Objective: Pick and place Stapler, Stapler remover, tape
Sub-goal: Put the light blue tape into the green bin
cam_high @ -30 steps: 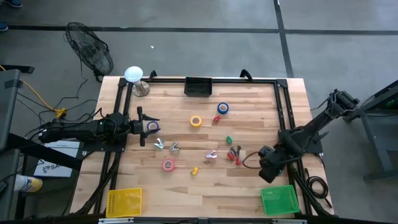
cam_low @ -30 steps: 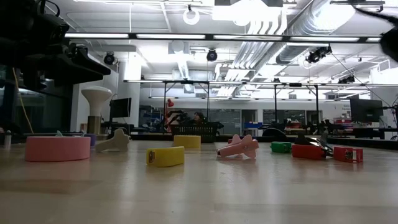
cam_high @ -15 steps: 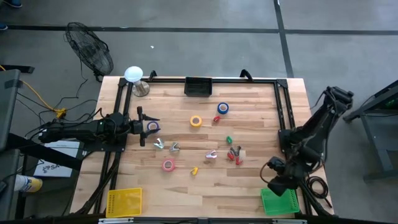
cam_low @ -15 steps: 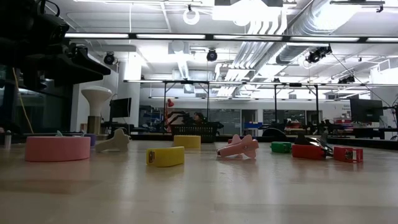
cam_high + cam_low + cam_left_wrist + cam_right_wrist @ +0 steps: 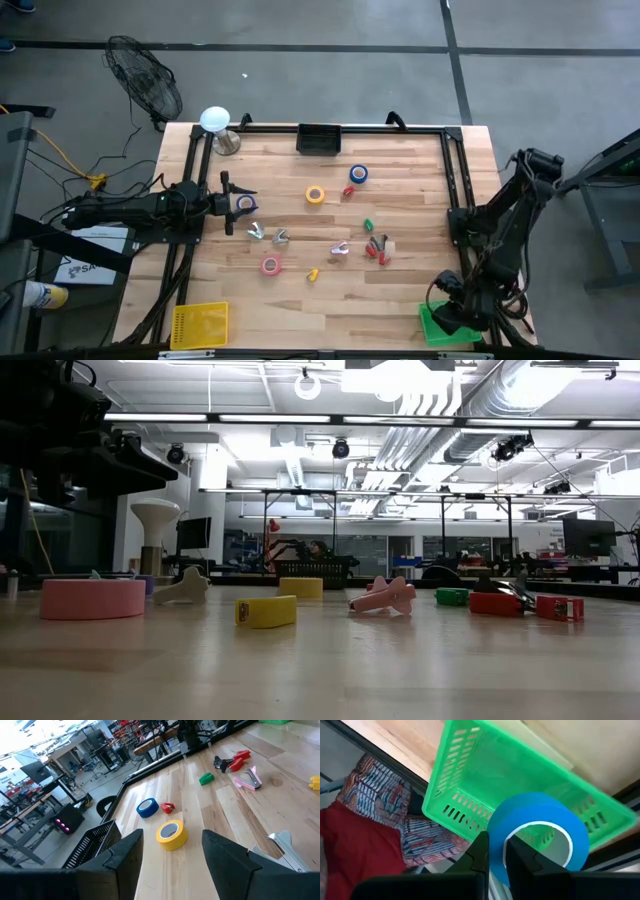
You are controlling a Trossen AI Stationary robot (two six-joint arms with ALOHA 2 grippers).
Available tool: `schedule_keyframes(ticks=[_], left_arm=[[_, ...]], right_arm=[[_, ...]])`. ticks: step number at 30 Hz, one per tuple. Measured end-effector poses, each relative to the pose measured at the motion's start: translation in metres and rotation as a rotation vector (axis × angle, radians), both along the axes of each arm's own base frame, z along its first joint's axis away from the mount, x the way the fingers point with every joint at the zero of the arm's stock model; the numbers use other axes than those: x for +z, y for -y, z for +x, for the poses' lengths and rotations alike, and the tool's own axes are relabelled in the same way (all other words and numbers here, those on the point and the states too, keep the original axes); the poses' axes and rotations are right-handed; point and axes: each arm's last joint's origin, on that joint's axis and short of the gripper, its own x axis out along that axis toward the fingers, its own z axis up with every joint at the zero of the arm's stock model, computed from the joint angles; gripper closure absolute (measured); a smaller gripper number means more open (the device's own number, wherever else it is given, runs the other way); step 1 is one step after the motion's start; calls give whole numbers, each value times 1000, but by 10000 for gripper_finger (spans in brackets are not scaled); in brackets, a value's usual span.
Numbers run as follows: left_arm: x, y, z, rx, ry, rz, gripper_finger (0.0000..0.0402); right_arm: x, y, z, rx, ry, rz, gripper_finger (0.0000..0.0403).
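My right gripper is at the table's near right corner, over the green basket, shut on a blue tape roll. My left gripper is open at the table's left, its fingertips beside a purplish-blue tape roll that lies flat. A yellow roll, a second blue roll and a pink roll lie flat on the table. Small red staplers, a pink remover and silver claw pieces lie mid-table. My right gripper pinches the blue roll's wall, with one finger inside the open centre and the other finger outside. The fingers point down toward the green basket. The roll is held above the basket's inside.
A black basket stands at the far edge and a yellow basket at the near left corner. A white stand is at the far left corner. A small green piece and a yellow piece lie mid-table.
My right gripper has swung from the table's right side toward the near edge and now stands over the green basket.
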Motion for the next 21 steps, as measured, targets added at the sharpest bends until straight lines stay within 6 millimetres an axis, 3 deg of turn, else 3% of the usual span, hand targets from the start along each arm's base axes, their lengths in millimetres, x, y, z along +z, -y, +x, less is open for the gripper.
schedule_keyframes(ticks=[11, 21], left_arm=[[0, 0, 0, 0, 0, 0, 204], [0, 0, 0, 0, 0, 0, 204]], right_arm=[[-25, -12, 2, -11, -145, -53, 368], [-30, -13, 3, -22, -173, -80, 368]])
